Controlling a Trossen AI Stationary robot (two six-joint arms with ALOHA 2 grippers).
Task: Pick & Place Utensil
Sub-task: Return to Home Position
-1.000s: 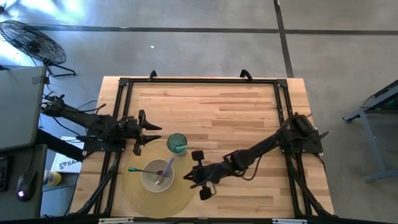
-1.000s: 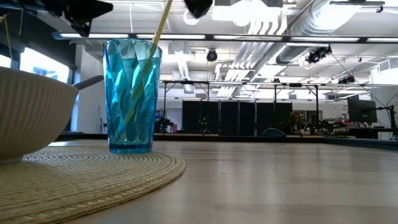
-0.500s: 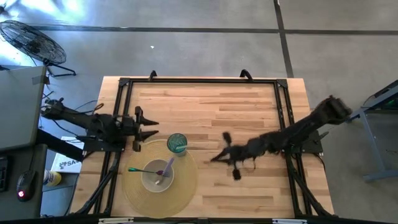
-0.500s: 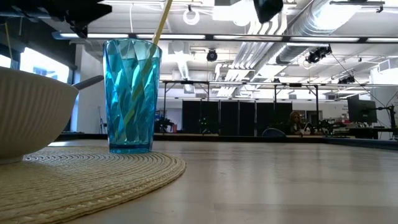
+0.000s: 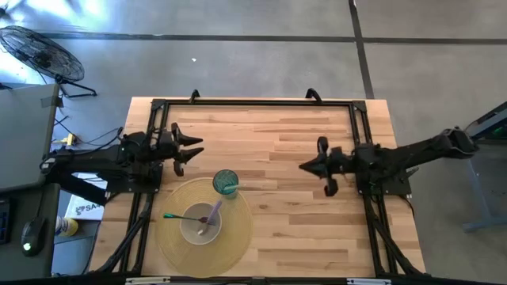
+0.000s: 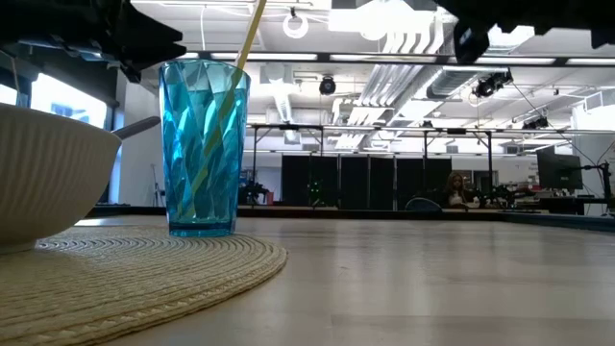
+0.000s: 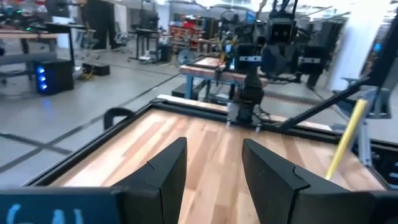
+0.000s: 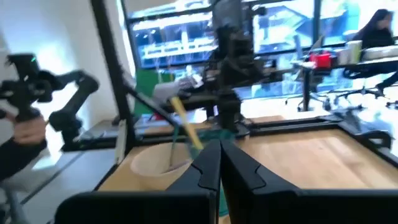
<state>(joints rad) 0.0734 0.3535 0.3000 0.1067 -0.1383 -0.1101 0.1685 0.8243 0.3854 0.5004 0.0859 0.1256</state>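
A round woven placemat (image 5: pixel 238 237) lies at the table's near left. A white bowl (image 5: pixel 192 229) stands on it, and a purple-grey spoon (image 5: pixel 212 214) leans in the bowl. A green-handled utensil (image 5: pixel 176 215) rests in the bowl, its handle sticking out over the bowl's left rim. A blue cup (image 5: pixel 226 182) with a yellow straw (image 6: pixel 252 24) stands on the mat's far edge. My left gripper (image 5: pixel 194 149) is open and hovers left of and beyond the cup. My right gripper (image 5: pixel 303 166) is shut. It is raised at mid-table right and points toward the cup.
A black frame (image 5: pixel 253 104) runs along the table's far, left and right edges. Bare wood lies between the two grippers and across the table's far half. In the low view the cup (image 6: pixel 204 149) and bowl (image 6: pixel 48 173) stand on the mat (image 6: pixel 144 274).
My right gripper has drawn back from beside the bowl on the mat. It swung up and toward the table's right and far edges, to mid-table right. My left gripper has moved a little toward the far edge. The cup, bowl and utensils have stayed put.
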